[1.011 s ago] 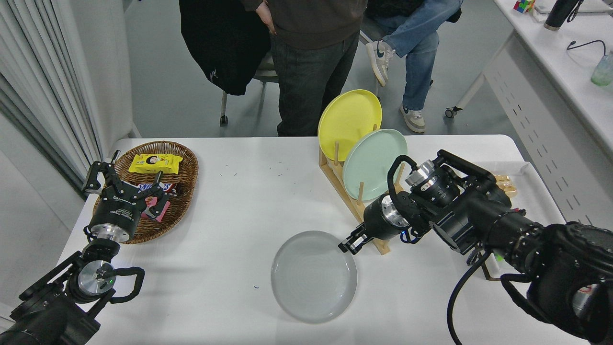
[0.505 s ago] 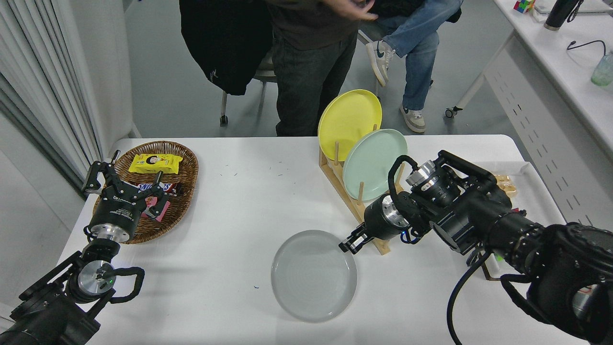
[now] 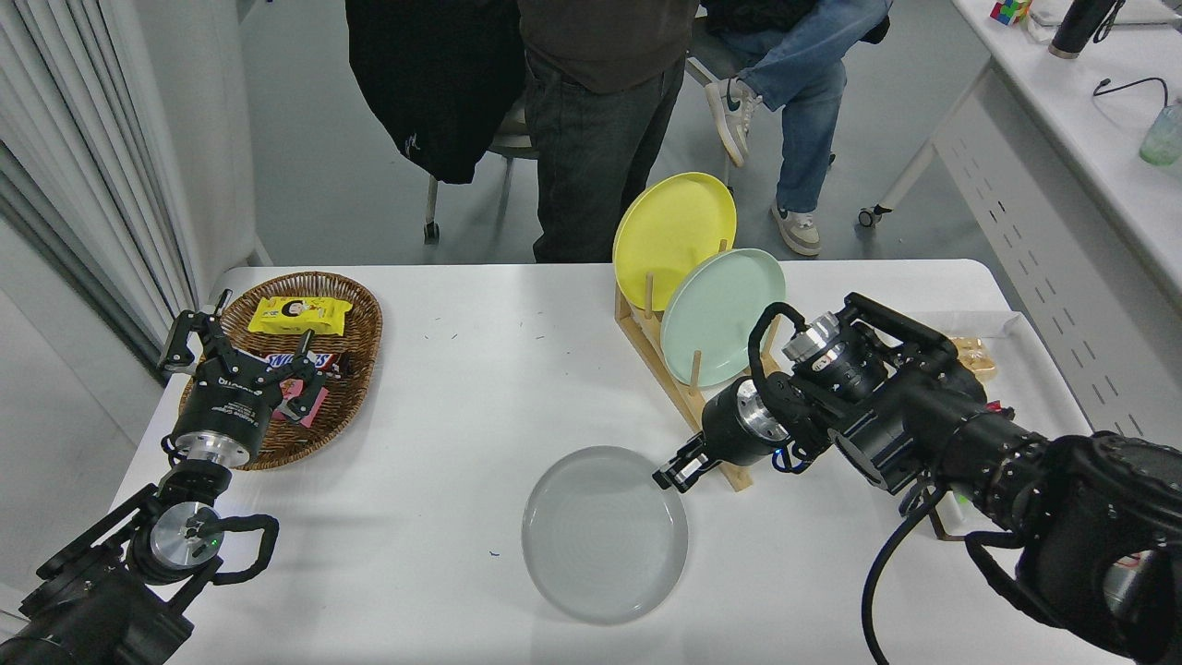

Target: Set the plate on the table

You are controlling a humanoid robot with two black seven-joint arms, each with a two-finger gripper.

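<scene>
White matte table [image 3: 443, 416] carries the round pale grey plate [image 3: 604, 534]; I see the right gripper [image 3: 672, 474] pinching its two-o'clock rim, so a jerky release could skid it.

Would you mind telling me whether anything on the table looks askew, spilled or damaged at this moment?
Nothing stands out. The grey plate lies flat and whole on the white table, with the right gripper at its rim. The yellow plate and mint green plate stand in the wooden rack.
</scene>
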